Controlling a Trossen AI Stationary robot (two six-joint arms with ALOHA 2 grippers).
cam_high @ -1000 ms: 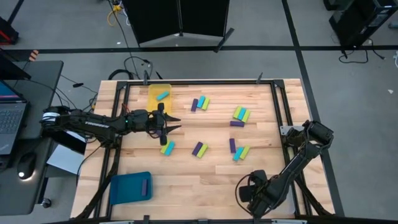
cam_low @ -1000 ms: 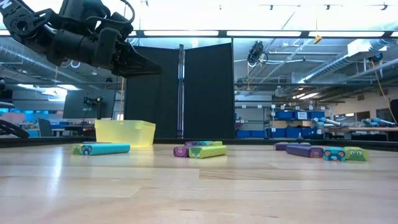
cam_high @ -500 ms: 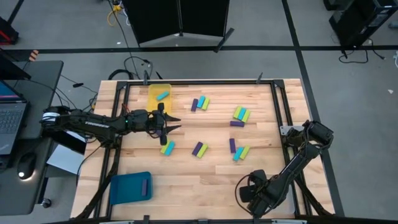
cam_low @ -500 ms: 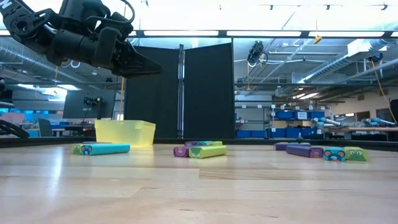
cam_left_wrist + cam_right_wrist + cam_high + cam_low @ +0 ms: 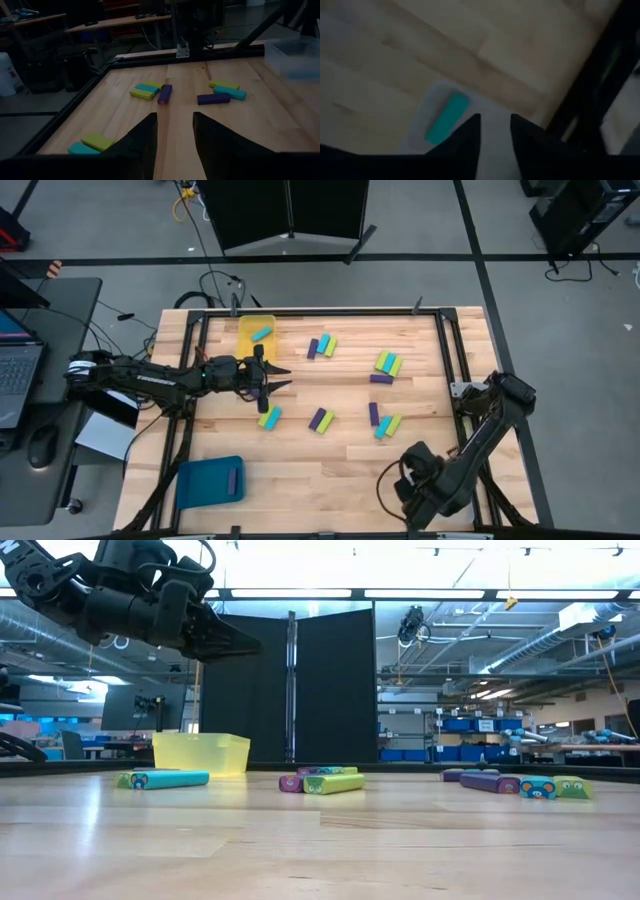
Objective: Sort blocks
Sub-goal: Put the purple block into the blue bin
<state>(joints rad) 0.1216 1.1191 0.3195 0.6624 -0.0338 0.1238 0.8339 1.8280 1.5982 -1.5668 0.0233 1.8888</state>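
Purple, cyan and yellow-green blocks lie flat on the wooden table in small clusters (image 5: 322, 346), (image 5: 386, 364), (image 5: 270, 417), (image 5: 320, 420), (image 5: 382, 421). One cyan block (image 5: 262, 334) lies in the yellow tray (image 5: 244, 326), and a purple one (image 5: 232, 478) in the blue tray (image 5: 200, 483). My left gripper (image 5: 283, 378) hangs open and level above the table's left half, holding nothing. My right gripper (image 5: 495, 137) points down near the table's near right corner, open. Below it a cyan block (image 5: 447, 119) lies in a clear tray (image 5: 422, 117).
A black metal frame (image 5: 440, 340) runs around the table top. The clear tray (image 5: 295, 60) sits toward the near right corner, partly under my right arm (image 5: 470, 450). Bare wood lies along the near edge between the blue tray and the right arm.
My right arm has risen over the near right corner, and its wrist has shifted a little toward the far edge. My left arm and the blocks have kept still.
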